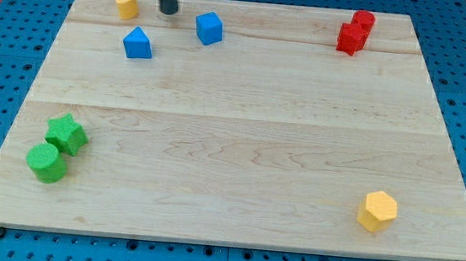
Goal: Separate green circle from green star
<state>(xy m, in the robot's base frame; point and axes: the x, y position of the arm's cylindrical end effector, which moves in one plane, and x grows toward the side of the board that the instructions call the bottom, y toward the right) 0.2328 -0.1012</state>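
Item 1, view's bottom left: green circle, a short round block lying flat on the wooden board near its lower-left corner. It touches, or all but touches, item 2. Judged light, rigid and smooth-sided, so it should slide readily on the wood; its round wall may let it roll off a push that is not aimed through its middle. Best contact point: the upper-right side, at the seam with the star, driving it toward the view's bottom left, though the board's edge is near there.

Item 2, just above and right of item 1: green star, also flat, rigid and probably light. Its notched outline should catch a pushing rod more surely than the circle's wall. Pushing it from its lower-left side, up and right into open board, looks the roomier option.

Item 3, view's bottom right: yellow hexagonal block, well apart from the greens.

Items 4 and 5, upper left: blue block with a peaked top; blue cube.

Item 6, top left: small yellow block, shape unclear.

Item 7, top right: two red blocks touching, shapes unclear.

Item 8: my tip, a bare rod with nothing to open or close and holding nothing, standing between the small yellow block and the blue cube, touching neither, far from both green blocks.
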